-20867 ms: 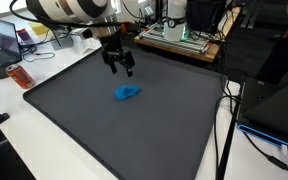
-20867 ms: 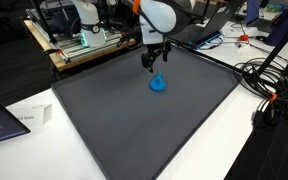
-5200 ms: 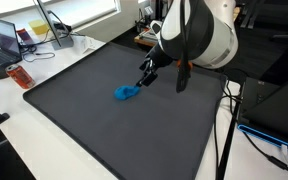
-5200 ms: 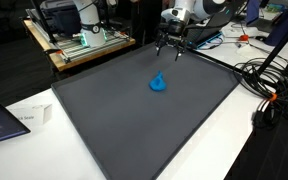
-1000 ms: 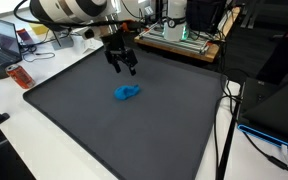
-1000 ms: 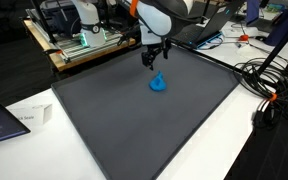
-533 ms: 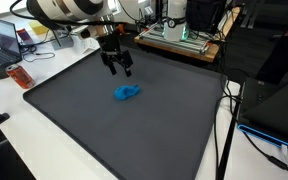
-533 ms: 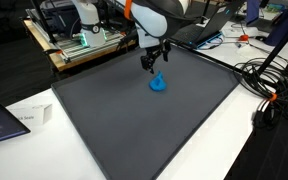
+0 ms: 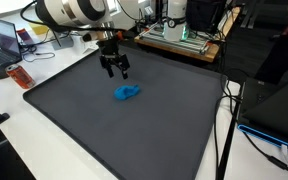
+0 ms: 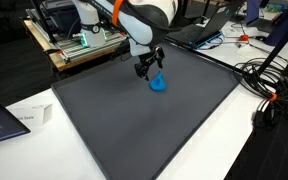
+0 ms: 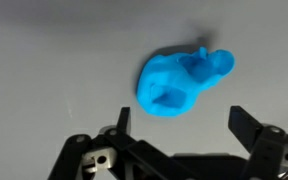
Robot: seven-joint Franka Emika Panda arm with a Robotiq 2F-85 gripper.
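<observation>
well, in an exterior view the gripper [image 9: 115, 72] hangs over the dark mat [image 9: 104, 135], fingers apart, near the blue lump [image 9: 127, 93]. in an exterior view the gripper [image 10: 146, 72] looks just beside the lump [image 10: 159, 84]. in the wrist view the lump [image 11: 179, 82] lies ahead of the spread fingers [image 11: 242, 120], unheld.

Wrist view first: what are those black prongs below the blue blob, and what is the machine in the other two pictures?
The machine is a single robot arm. Its end effector, the part with two fingers, hangs open over a dark mat. Two pictures come from cameras standing outside the robot, looking at the table from different places. The third comes from a camera on the wrist, and the prongs are the black fingers. On the mat lies a small blue lump, close below the end effector and untouched. Nothing is held.
</observation>
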